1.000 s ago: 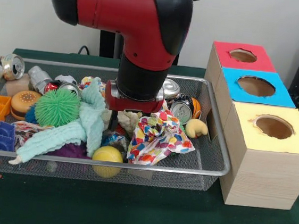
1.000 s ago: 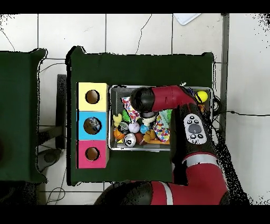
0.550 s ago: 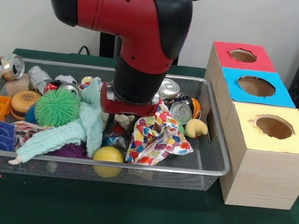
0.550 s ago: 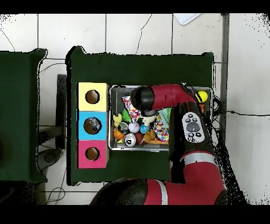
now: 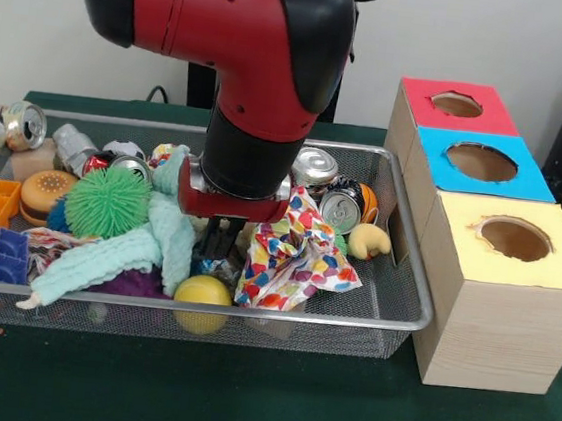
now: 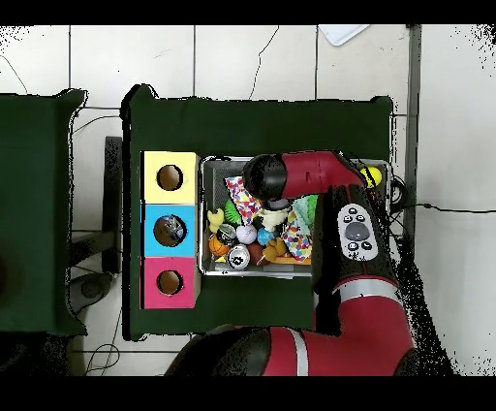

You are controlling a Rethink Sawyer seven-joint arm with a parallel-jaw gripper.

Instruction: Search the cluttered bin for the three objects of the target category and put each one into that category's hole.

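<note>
Gripper: reaching down into the middle of the wire bin, its dark tips sinking between the mint knitted cloth and the patterned cloth; it is narrow, but I cannot tell whether it is holding anything, since the clutter is covering the tips.

Likely reason for the pose: the arm is hanging straight over the pile, which looks like a probe or a pick in the gap between the two cloths, where a pale crumpled thing is lying half buried; what that thing is I cannot tell.

Task's things: the target category is not being shown by anything here; cans are lying at the bin's back near the boxes, another can is sitting at the far corner by the rim; a green spiky ball, a yellow ball and a toy burger are lying on the side away from the boxes.

Holes: the red box, blue box and yellow box are standing in a row just beside the bin; from overhead the blue box's hole is showing something inside, the other two are looking empty.

Stage, as a judgement: grasping; nothing is being carried toward a hole yet.
</note>
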